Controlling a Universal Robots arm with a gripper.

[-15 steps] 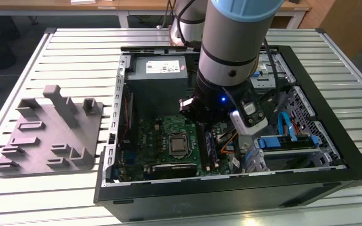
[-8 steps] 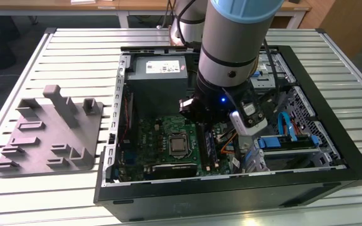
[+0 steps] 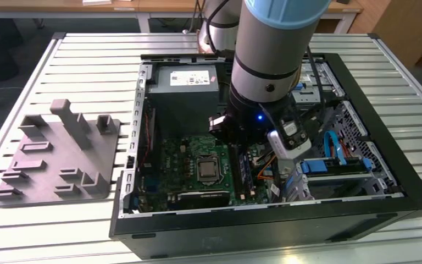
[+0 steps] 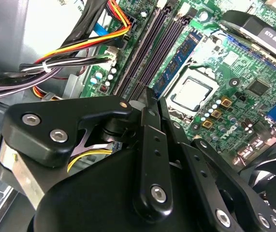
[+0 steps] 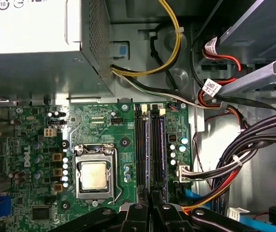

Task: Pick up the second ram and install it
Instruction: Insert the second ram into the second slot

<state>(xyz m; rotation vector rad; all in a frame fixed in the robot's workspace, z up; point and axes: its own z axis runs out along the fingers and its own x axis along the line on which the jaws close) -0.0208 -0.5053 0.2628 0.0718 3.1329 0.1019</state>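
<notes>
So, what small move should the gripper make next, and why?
Probably ease the gripper straight down, slowly: it stands right above one end of the long black slots on the green board, in line with them.

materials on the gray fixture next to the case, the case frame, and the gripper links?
Gray fixture: likely matte molded or printed plastic; uniform dull gray, blocky posts, no glare.
Computer case: probably sheet metal, painted black outside, bare gray inside; thin folded edges.
Gripper links: seemingly black anodized or coated metal; satin sheen, silver bolt heads.
</notes>
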